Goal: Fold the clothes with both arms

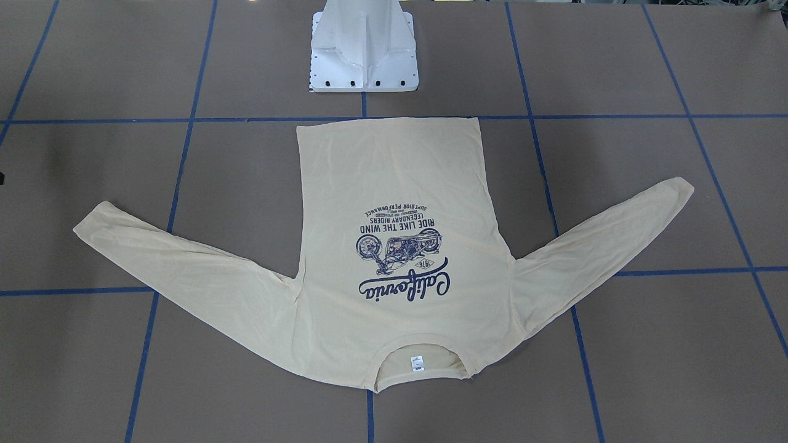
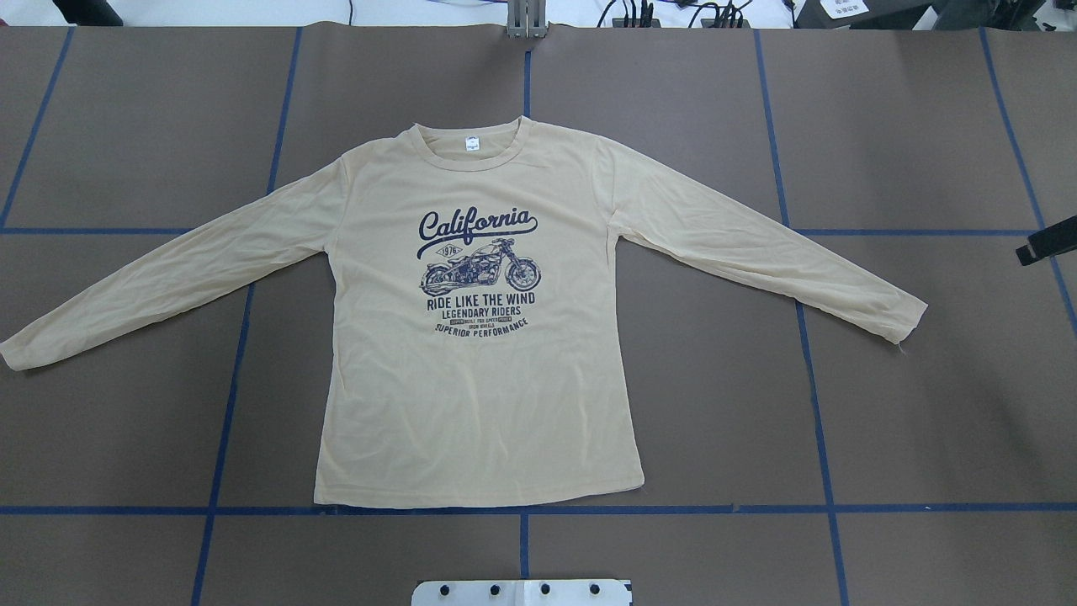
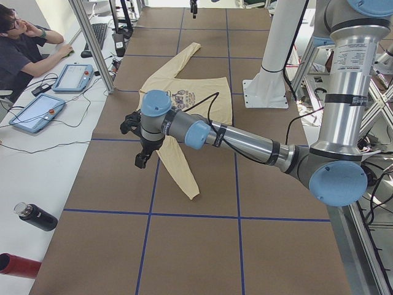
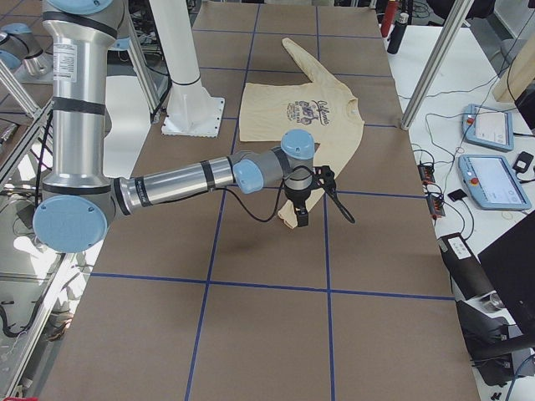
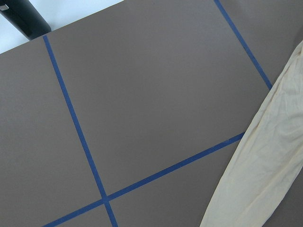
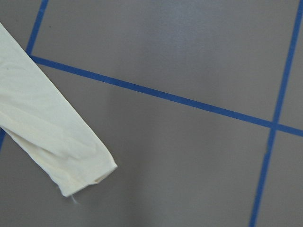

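The T-shirt (image 2: 471,404) lies flat, face up and unfolded on the table (image 2: 715,404), below and between the grippers. Its left sleeve (image 5: 265,161) runs under the left gripper (image 3: 141,161), a little to one side, and its right cuff (image 6: 85,175) lies near under the right gripper (image 4: 301,215); both pairs of jaws are spread. I judge that folding is not yet begun, so next each gripper must descend and pinch its thin sleeve. The print (image 2: 478,273) reads "California", "1976", "RIDE LIKE THE WIND", "LEGENDARY RIDERS", "SUPERIOR PERFORMANCE"; the neck label (image 2: 473,145) is too small to read.
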Available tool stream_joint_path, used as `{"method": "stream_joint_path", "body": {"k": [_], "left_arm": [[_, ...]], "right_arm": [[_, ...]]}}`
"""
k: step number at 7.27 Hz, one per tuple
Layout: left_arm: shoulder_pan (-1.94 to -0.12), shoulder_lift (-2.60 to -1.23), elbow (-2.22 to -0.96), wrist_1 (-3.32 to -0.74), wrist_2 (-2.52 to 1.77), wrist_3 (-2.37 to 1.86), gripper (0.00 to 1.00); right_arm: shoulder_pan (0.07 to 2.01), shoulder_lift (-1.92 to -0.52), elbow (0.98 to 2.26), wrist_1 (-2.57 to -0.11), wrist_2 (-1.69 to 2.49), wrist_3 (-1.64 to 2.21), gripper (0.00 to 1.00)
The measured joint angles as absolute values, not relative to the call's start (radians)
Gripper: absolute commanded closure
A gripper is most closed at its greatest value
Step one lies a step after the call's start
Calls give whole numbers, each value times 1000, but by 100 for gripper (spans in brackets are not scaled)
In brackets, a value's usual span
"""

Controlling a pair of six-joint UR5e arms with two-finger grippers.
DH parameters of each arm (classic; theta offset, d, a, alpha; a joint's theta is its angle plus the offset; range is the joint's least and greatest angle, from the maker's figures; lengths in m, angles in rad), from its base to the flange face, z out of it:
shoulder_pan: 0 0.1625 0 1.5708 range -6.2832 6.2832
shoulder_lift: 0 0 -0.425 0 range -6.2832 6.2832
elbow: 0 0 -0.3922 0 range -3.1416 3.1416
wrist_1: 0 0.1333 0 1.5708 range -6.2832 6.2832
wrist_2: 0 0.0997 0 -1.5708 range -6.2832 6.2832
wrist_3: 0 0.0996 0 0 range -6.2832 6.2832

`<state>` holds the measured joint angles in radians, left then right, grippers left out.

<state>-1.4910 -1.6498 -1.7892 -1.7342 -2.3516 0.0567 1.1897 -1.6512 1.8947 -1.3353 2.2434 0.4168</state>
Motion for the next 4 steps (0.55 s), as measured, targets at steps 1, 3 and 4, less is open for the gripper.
{"method": "stream_joint_path", "body": {"k": [1,3,4], "left_arm": [[-1491,-1649,-1789,-1735,-2352,57,0],[-1491,-1646,-1790,-1735,-2353,58,0],[-1491,-1644,-1792,-1736,-2353,58,0]], "right_arm": [[1109,-1653,1876,-1215,2200,594,2],[991,-1653,1776,-958,2116,824,15],[961,-1651,1711,-832,2096,901,24]]}}
